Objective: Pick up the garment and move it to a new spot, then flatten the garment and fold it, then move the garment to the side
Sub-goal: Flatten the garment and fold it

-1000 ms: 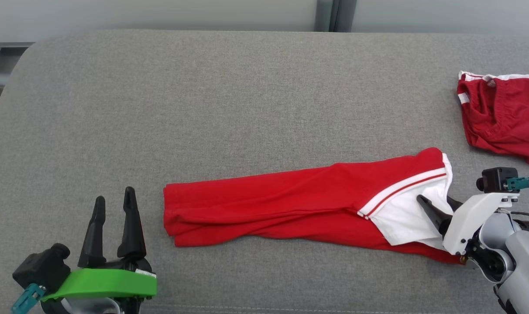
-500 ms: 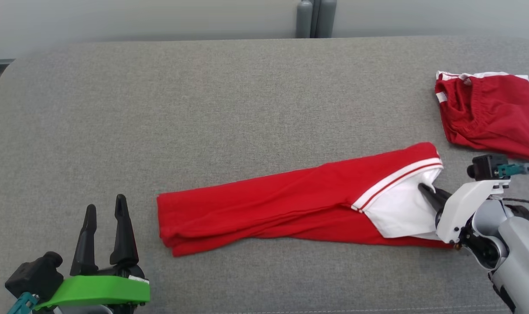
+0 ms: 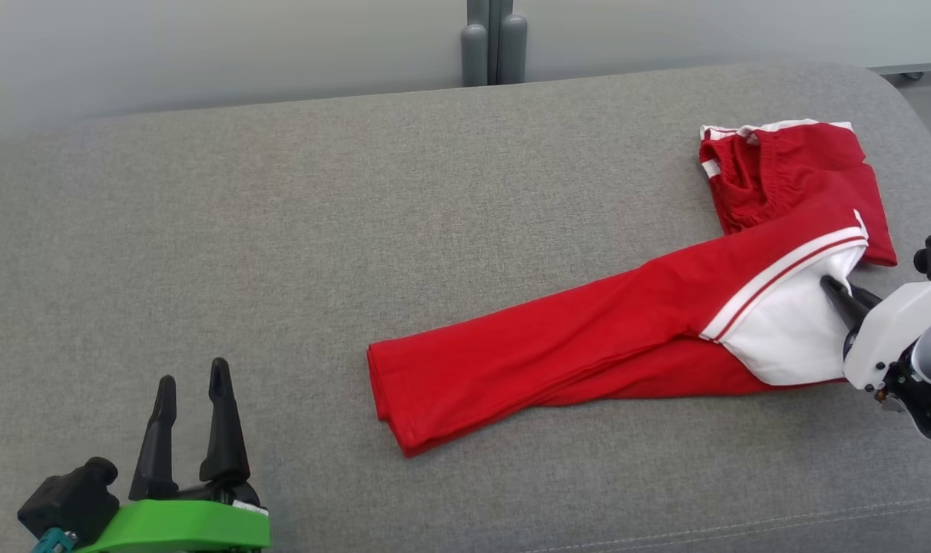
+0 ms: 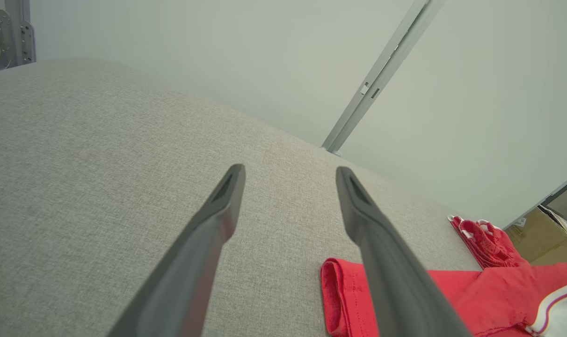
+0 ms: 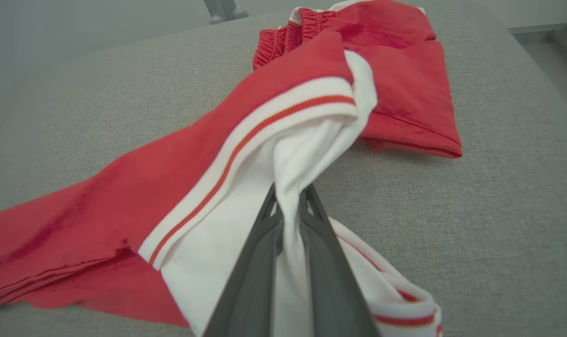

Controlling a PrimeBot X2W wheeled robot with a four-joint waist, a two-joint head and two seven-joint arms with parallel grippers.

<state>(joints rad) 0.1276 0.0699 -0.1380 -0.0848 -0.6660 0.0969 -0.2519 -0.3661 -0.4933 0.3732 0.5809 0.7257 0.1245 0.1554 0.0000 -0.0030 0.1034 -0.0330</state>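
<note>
Red shorts (image 3: 788, 169) just behind white end of garment (image 3: 588, 338) | grey cushion (image 3: 281, 230) beneath

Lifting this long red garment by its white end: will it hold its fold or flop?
Likely floppy: the long red garment bunches where the right end effector pinches its white end. The free end would probably sag and drag on the grey cushion. Its loose layers may slide apart.

Looks along left claw (image 4: 289, 171), fingers spread wide, above gray fabric surface (image 4: 77, 164). Shows end of folded red garment (image 4: 342, 299) at five o'clock, bunched red cloth (image 4: 487, 241) at four o'clock.
</note>
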